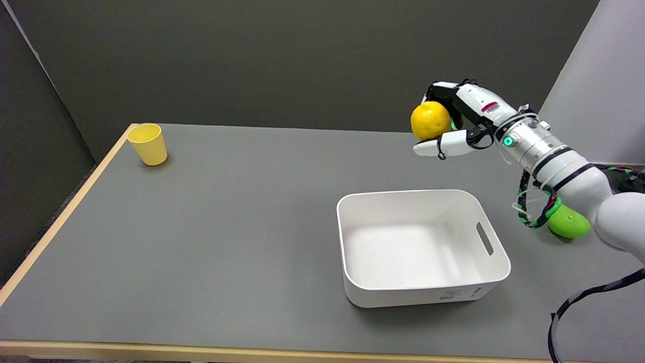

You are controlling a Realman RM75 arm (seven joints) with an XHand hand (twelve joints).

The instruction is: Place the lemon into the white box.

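Head view: the round yellow lemon (430,120) looks nearly spherical, so no long axis can be told. It hangs in the air at 12 o'clock from the white plastic box (496,275), held by the black-and-white right hand (456,121). At the box's 3 o'clock lies a green fruit (570,225); at its 10 o'clock stands a yellow cup (147,144).

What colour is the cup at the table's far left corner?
Yellow. The cup shows clearly in the head view, standing upright.

Head view (only one) overlooks table (227,242) obliquely.
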